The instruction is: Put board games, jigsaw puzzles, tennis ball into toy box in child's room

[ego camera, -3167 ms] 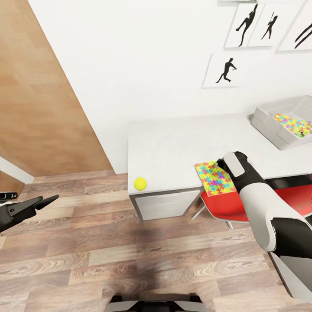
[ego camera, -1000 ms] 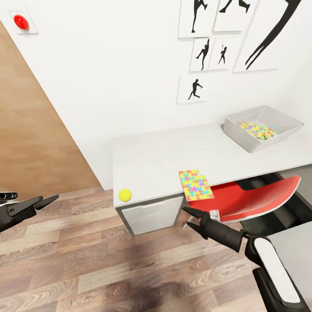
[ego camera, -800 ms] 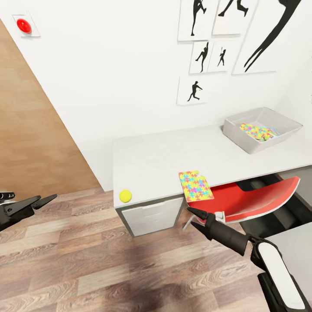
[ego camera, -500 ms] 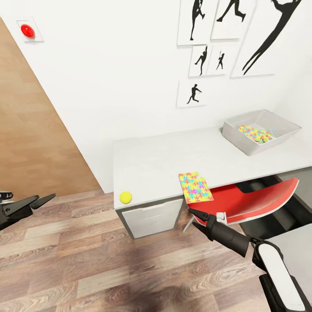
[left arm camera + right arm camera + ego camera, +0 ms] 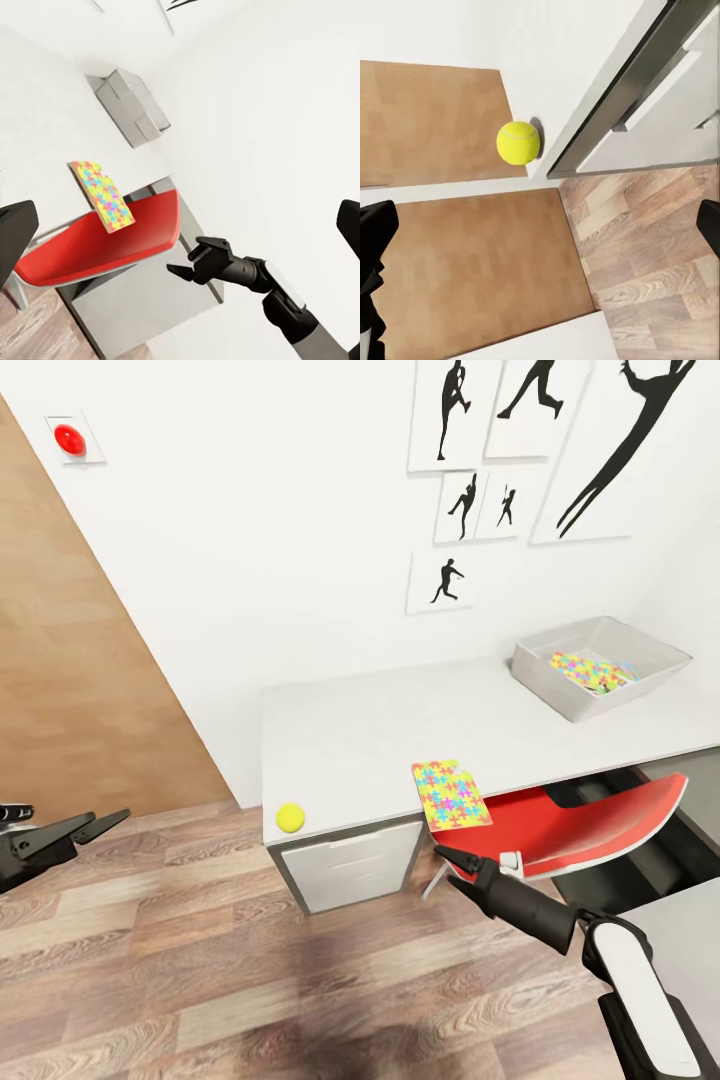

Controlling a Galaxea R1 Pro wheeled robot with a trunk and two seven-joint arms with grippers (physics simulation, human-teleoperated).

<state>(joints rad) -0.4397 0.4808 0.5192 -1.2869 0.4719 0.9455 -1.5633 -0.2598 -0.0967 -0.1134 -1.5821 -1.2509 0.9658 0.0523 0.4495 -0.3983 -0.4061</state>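
Neon yellow, pink, blue, green and orange interlocking pieces make up the jigsaw puzzle, a thin flat square with one corner piece missing; we see it lying at the front edge of the table, part of it hanging past that edge above the red chair. A second sheet of the same pattern lies inside the toy box, a pale grey open tray at the table's far end by the wall. The tennis ball, plain yellow-green with a faint seam, sits at the table's near front corner, well apart from the puzzle. Tabletop is pale grey, with light grey drawer fronts beneath. Our right gripper is held in the air in front of the table and red chair, clear of the puzzle and touching nothing; its dark fingers are spread wide and empty. Our left gripper is held over the wood-plank floor, well away from the table, its fingers wide open, nothing between them. Black silhouette prints hang on the white wall above the table.
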